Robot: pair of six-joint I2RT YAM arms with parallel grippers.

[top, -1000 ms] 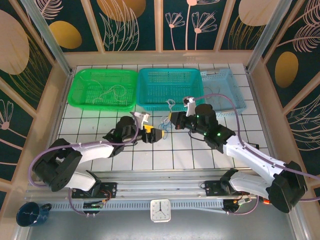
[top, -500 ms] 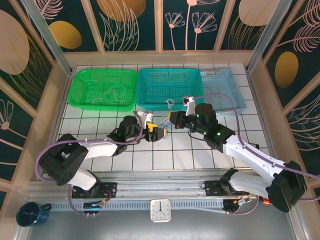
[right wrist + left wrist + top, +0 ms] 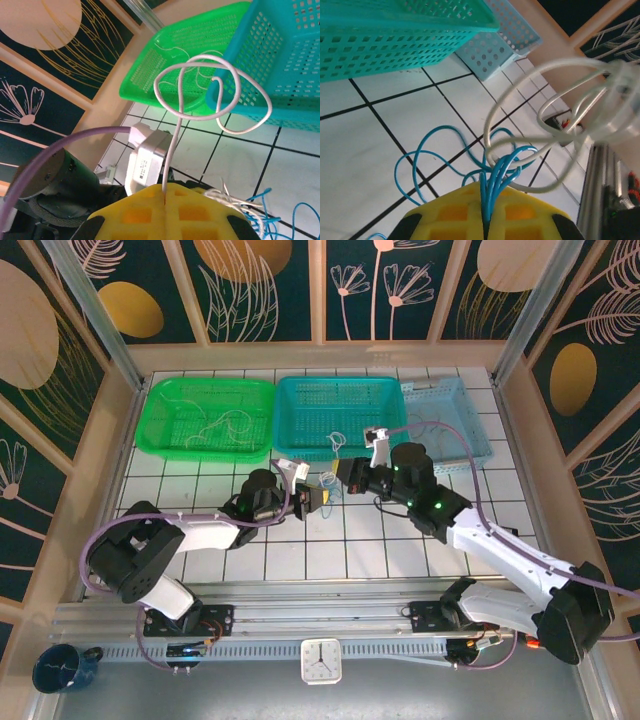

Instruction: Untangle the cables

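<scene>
Blue, thread-thin looping cable (image 3: pixel 492 182) strands were clamped between the fully closed yellow pads of the left pincer (image 3: pixel 485 222). Their loops were spread over the white tiled table (image 3: pixel 360 165) toward twelve o'clock. A cream-white curling cable (image 3: pixel 173 150) was pinched in the closed right pincer (image 3: pixel 164 195), coiling upward in front of the green plastic basket (image 3: pixel 200 35) and the teal plastic basket (image 3: pixel 280 60). From above, the tangle (image 3: pixel 328 480) was seen between both pincers, at six o'clock of the teal basket.
</scene>
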